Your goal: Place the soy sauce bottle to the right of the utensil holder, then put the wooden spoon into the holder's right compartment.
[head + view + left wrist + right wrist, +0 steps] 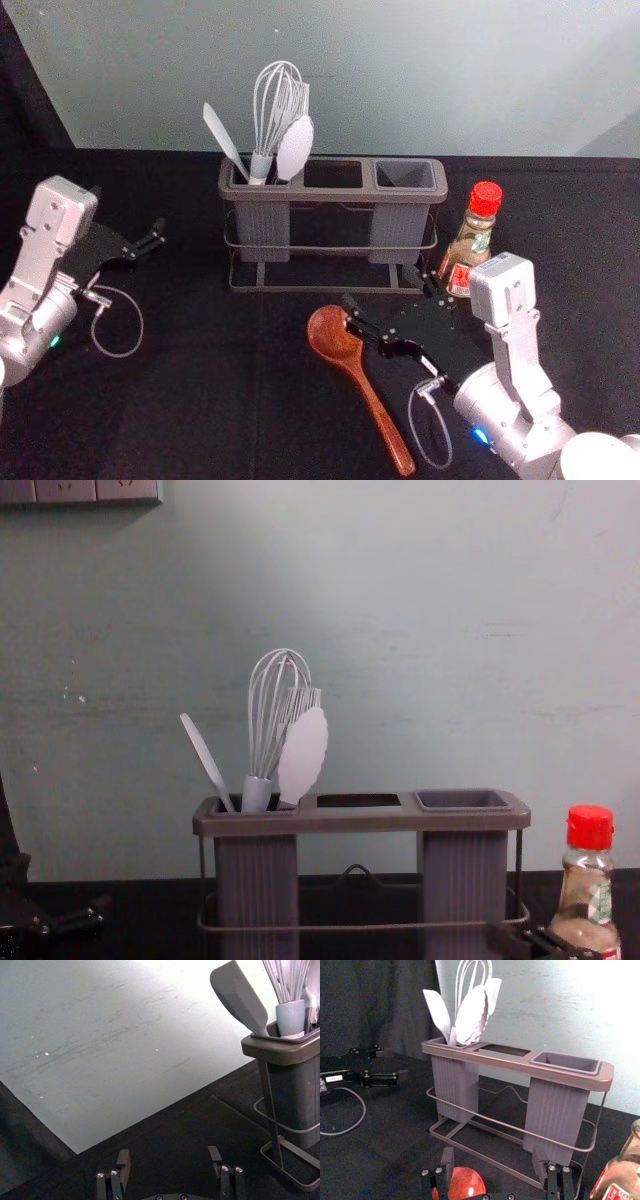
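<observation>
Right pincer (379, 285), its fingers apart and empty, is hovering in front of the dark, metal-framed utensil holder (330, 193), close to the reddish-brown wooden spoon (368, 390). On the black-covered counter (200, 410), the spoon's bowl is lying just left of that pincer and a little nearer the robot, one finger overlapping its edge in the head view; the handle is running back toward the robot and slanting rightward. The right arm is sitting nearer, so a small leftward shift is probably coming before any grip. Left pincer (128, 208) is idling left of the holder, fingers apart. The red-capped glass soy sauce bottle (470, 248) is standing upright right of the holder, seemingly placed, showing a red-and-white label (460, 280) whose writing is staying illegible. The ribbed grey right compartment (398, 235) is awaiting the spoon.
</observation>
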Controlling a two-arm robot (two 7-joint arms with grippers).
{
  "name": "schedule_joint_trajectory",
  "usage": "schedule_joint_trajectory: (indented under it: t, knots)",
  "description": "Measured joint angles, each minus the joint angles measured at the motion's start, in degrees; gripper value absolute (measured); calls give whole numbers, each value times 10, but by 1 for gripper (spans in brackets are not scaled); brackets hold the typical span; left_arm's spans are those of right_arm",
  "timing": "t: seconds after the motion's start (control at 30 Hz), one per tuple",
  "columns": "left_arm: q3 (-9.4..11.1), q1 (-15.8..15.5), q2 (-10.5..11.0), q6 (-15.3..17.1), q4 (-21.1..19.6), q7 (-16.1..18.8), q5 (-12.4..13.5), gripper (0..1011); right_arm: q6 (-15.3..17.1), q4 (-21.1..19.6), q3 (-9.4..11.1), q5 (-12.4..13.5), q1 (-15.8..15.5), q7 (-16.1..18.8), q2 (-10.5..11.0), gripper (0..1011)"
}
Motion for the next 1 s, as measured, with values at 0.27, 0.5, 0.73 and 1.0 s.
schedule_joint_trajectory:
  t: [0.27, 0.5, 0.73, 1.0]
  knots:
    - [0, 0, 0, 0, 0, 0, 0, 1011, 3, 1, 0, 0, 1, 0, 0, 1002]
    - [0, 0, 0, 0, 0, 0, 0, 1011, 148, -21, -4, -23, 28, -6, -4, 1002]
    - [0, 0, 0, 0, 0, 0, 0, 1011, 251, -45, -25, -43, 46, -3, -20, 1002]
    - [0, 0, 0, 0, 0, 0, 0, 1011, 331, -62, -46, -60, 51, -8, -51, 1002]
